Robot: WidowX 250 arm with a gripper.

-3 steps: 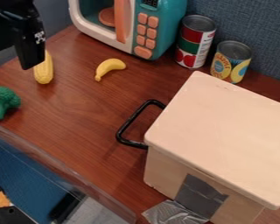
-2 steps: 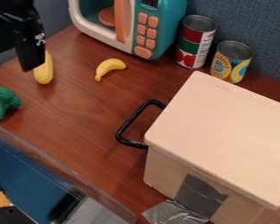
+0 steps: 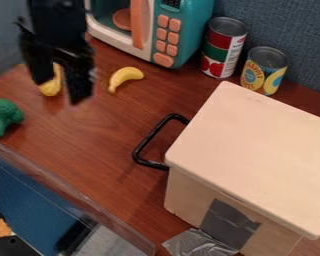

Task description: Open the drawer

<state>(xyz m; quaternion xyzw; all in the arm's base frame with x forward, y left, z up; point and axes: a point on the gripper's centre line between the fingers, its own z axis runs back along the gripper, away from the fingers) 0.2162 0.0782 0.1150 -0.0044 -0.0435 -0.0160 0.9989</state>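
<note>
Pale drawer box [image 3: 253, 150] apparently shut, black handle [image 3: 148, 143] untouched; gripper [image 3: 59, 90] spread, empty, well apart; grasp and pull remain.

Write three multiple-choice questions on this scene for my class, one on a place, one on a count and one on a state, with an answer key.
1. Where does the banana lie?
A) inside the microwave
B) on the wooden table
C) on top of the box

2. How many cans stand behind the box?
A) one
B) two
C) three

3. How are the jaws of the gripper?
A) apart, away from the handle
B) shut on the handle
C) shut on the banana

Key:
1. B: bare wood surrounds the banana.
2. B: a taller can is beside a shorter one.
3. A: a gap shows between the jaws, and bare table separates them from the handle.
</note>
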